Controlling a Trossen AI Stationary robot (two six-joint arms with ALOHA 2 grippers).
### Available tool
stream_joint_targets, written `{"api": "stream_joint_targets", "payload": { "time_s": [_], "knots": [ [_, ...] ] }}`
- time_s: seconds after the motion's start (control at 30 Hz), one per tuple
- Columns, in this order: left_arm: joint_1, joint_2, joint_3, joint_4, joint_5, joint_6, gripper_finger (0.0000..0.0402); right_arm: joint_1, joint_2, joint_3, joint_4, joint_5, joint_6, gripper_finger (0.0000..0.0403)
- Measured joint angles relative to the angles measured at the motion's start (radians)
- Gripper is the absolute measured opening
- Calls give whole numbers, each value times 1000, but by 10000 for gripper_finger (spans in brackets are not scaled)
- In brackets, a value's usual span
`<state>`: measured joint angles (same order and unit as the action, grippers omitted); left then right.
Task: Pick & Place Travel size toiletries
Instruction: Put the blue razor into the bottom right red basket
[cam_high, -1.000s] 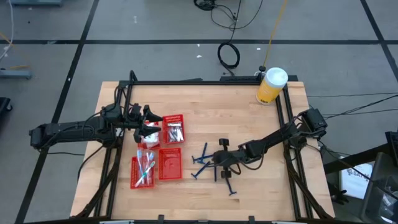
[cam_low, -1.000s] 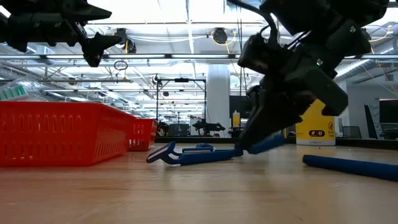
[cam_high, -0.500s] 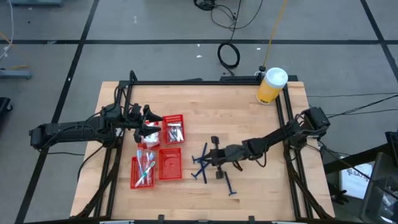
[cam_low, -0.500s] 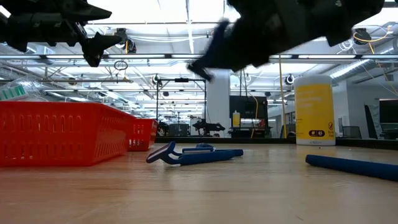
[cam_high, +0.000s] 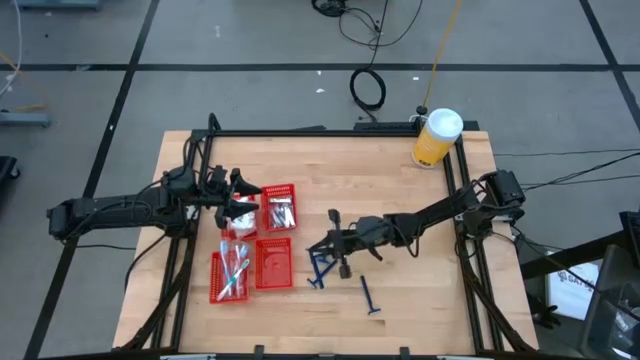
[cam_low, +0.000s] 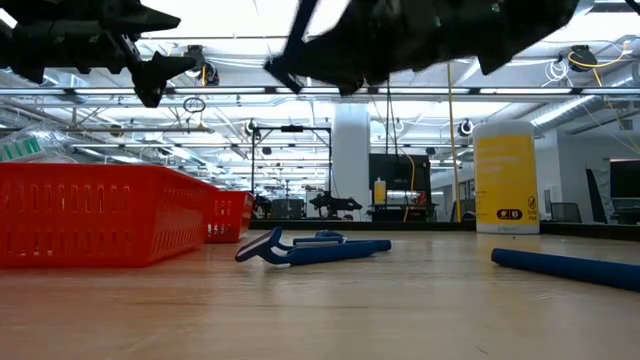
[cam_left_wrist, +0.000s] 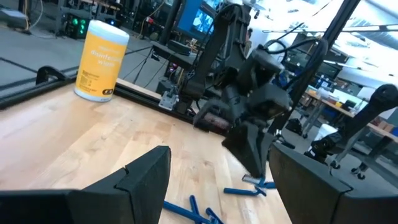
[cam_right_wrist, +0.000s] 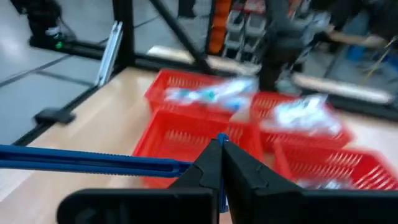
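My right gripper (cam_high: 334, 243) hangs above the table's middle, just right of the red baskets, shut on a dark blue razor (cam_right_wrist: 93, 160). In the low view it shows high up (cam_low: 300, 70). Further dark blue razors lie flat on the wood below it (cam_high: 322, 268) (cam_low: 312, 248), and one more lies nearer the near edge (cam_high: 369, 296) (cam_low: 565, 268). My left gripper (cam_high: 246, 192) (cam_left_wrist: 217, 186) waits open above the baskets on the left. Clear-wrapped toothbrushes (cam_high: 233, 268) and small silver tubes (cam_high: 280, 212) lie in the baskets. My right gripper pinches the razor's long blue handle (cam_right_wrist: 180, 165) between its two fingers (cam_right_wrist: 210, 163). The handle lies across the fingers, about level, and runs off to one side of them. The razor is lifted clear of the table. Its head shows partly at the fingertips.
Several red mesh baskets (cam_high: 272, 262) (cam_low: 95, 215) (cam_right_wrist: 186, 134) stand together left of the middle. A big yellow jar with a white lid (cam_high: 435, 138) (cam_low: 505, 178) (cam_left_wrist: 99, 61) stands at the far right corner. Bare wood lies between the razors and the jar.
My right gripper has risen from the table top with a razor in its fingers and moved toward the table's left and the baskets. The other razors have stayed where they lay. My left arm has kept still.
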<state>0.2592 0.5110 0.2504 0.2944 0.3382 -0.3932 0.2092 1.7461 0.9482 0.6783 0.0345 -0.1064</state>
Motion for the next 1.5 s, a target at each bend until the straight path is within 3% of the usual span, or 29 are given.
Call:
{"api": "stream_joint_targets", "payload": {
  "time_s": [0.37,0.53,0.7,0.97,1.23,1.5],
  "knots": [
    [-64,77,0,50,-81,-123,269,-1,-6,13,50,306,-254,0],
    [-154,215,0,64,-148,-276,269,-1,-6,13,116,487,-440,0],
    [-246,393,0,186,-319,-367,269,-1,-6,13,221,595,-594,0],
    [-321,668,19,611,-394,-340,269,-7,-6,13,236,625,-643,0],
    [-346,878,195,589,-361,-301,269,-7,-6,12,229,624,-640,0],
    [-346,945,286,541,-294,-270,268,-6,-6,12,227,628,-640,0]
  ]
}}
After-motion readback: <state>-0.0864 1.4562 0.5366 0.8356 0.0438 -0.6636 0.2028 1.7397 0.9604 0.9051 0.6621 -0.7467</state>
